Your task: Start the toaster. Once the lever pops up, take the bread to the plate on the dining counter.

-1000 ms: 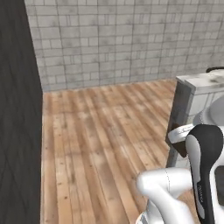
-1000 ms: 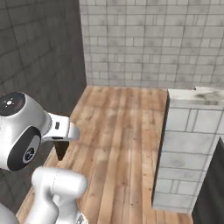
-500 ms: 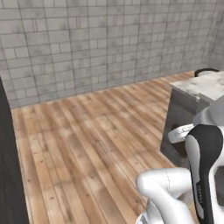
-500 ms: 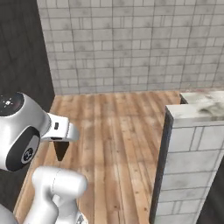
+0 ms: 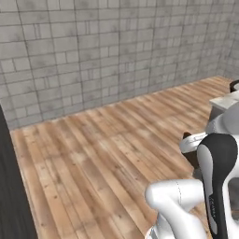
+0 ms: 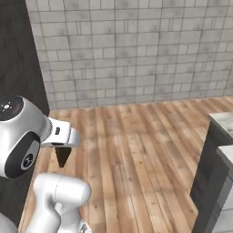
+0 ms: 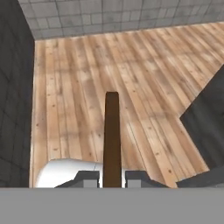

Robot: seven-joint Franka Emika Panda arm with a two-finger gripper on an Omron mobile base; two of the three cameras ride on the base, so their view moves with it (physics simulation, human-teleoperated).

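A: Nearest item first. What does the gripper (image 7: pixel 112 177) carry?

B: In the hand view, the gripper is clamped on the bread (image 7: pixel 112 135). The slice stands edge-on between the two fingertips (image 7: pixel 87 177), seen as a narrow brown strip. Its long axis runs from 6 o'clock toward 12 o'clock in that view, straight out from the gripper. In the right base view the bread (image 6: pixel 63 154) hangs as a dark wedge below the hand.

A: Step in hand, by your judgement?

B: Transport. The slice is out of the toaster and not yet delivered.

A: Where does the target lie from the gripper?

B: In the left base view, a pale bench (image 5: pixel 227 100) edge enters at 3 o'clock, and a dark curved rim, probably a stool's back, stands beside it at the frame border. In the right base view, a gray bench (image 6: pixel 217 177) stands at 4 o'clock. The bench lies to the arm's right, well apart from the bread.

A: And beyond that?

B: Wooden floor (image 6: pixel 136 150), then the gray tiled wall (image 6: pixel 136 50) at 12 o'clock. A dark panel (image 7: pixel 15 87) stands at 9 o'clock in the hand view.

A: Requirement for the coming move?

B: A swing or drive toward 3 o'clock, grip maintained.
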